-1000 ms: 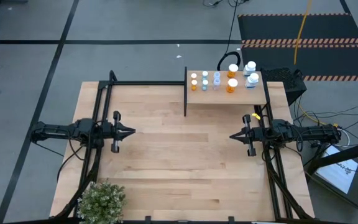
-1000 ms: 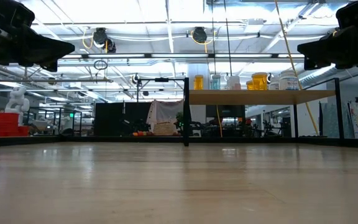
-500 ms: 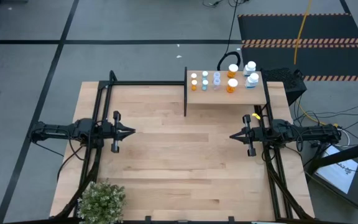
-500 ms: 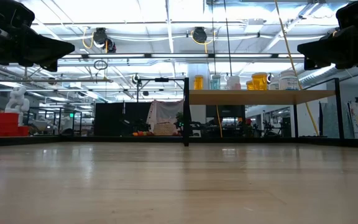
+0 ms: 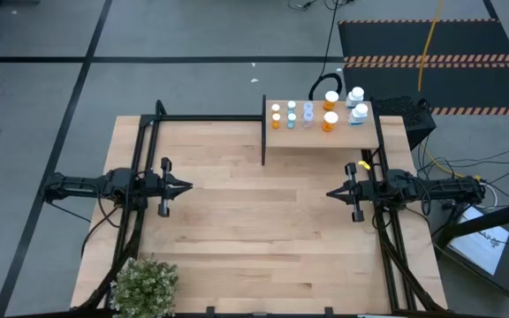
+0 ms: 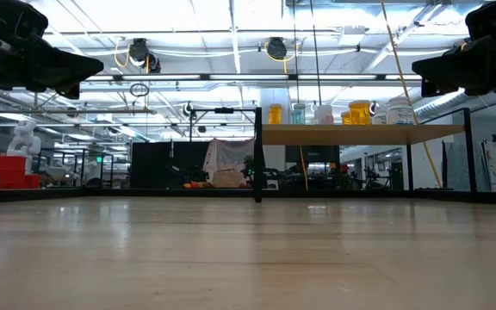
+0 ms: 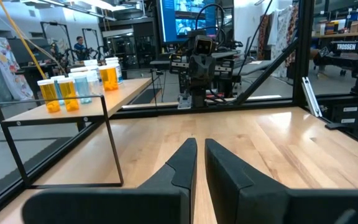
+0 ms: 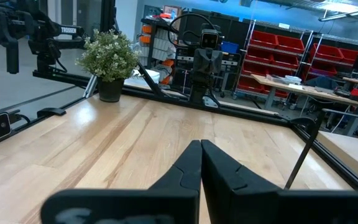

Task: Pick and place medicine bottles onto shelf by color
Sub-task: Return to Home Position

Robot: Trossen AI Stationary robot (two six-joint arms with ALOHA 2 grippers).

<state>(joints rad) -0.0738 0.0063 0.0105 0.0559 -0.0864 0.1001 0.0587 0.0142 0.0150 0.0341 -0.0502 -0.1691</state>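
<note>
Nothing has moved since the earlier frames: both arms hold the same poses, and every bottle stands where it stood. At the left side of the bench (image 5: 254,238) hangs the left pincer (image 5: 189,185), raised off the wood and pointing right. Its fingers are drawn together with only a thin slit between them, and they grip nothing. At the right side hangs the right pincer (image 5: 329,193), pointing left toward its partner, with its fingers closed tip to tip and likewise empty. The two are well apart, with bare wood between them.

At the far right corner of the bench stands the shelf (image 5: 316,132), a raised light-wood board with a black upright edge on its left side. All ten medicine bottles (image 6: 317,113) stand upright on it, white caps up, in pairs running far to near. From left to right these are:
- the small orange bottles (image 5: 276,121);
- the small pale blue bottles (image 5: 292,119);
- the small clear bottles (image 5: 307,117);
- the large orange bottles (image 5: 330,121);
- the large white, blue-labelled bottles (image 5: 359,112).

Orange bottles thus occupy the first and fourth pairs. At the near left corner of the bench sits a potted plant (image 5: 144,283), far from the shelf.
</note>
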